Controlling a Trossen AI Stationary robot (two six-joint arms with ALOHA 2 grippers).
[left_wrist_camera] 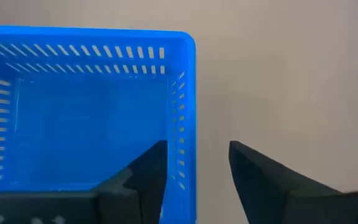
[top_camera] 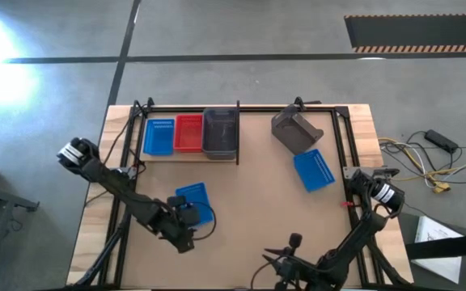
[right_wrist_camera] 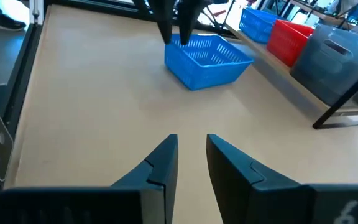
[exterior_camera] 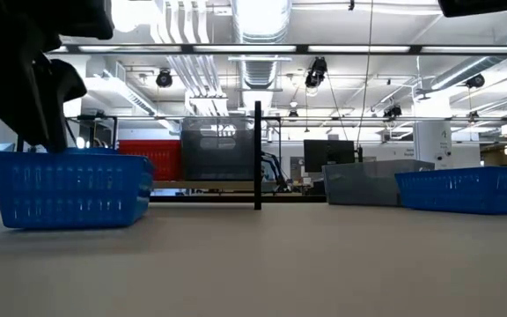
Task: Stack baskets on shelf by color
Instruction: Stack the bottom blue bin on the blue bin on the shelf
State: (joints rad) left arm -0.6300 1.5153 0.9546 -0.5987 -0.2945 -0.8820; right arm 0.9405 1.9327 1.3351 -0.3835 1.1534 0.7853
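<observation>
A blue mesh basket (top_camera: 194, 199) rests flat on its bottom on the brown tabletop, near the near-left part. My left gripper (left_wrist_camera: 194, 155) is open above one of its side walls, pointing down: one finger is inside the basket and one outside. The low view shows this basket (exterior_camera: 69, 187) with the arm above it. My right gripper (right_wrist_camera: 191, 146) waits nearly closed at the near edge (top_camera: 275, 265), facing that basket (right_wrist_camera: 207, 59). On the pale shelf (top_camera: 188, 155) stand a blue (top_camera: 158, 136), a red (top_camera: 188, 132) and a dark grey basket (top_camera: 220, 132) side by side. My left gripper stands astride the blue basket's side wall (left_wrist_camera: 188, 112), near a corner, coming from above. A gap shows between the outer finger (left_wrist_camera: 260, 177) and the wall. Whether the inner finger (left_wrist_camera: 145, 177) touches the wall I cannot tell. The basket sits flat on the table.
A second dark grey basket (top_camera: 296, 131) lies tilted at the far right of the table, and another blue basket (top_camera: 314, 170) lies just nearer than it. The shelf's dark upright divider (top_camera: 238, 133) stands right of the grey basket. Bare tabletop lies in the middle.
</observation>
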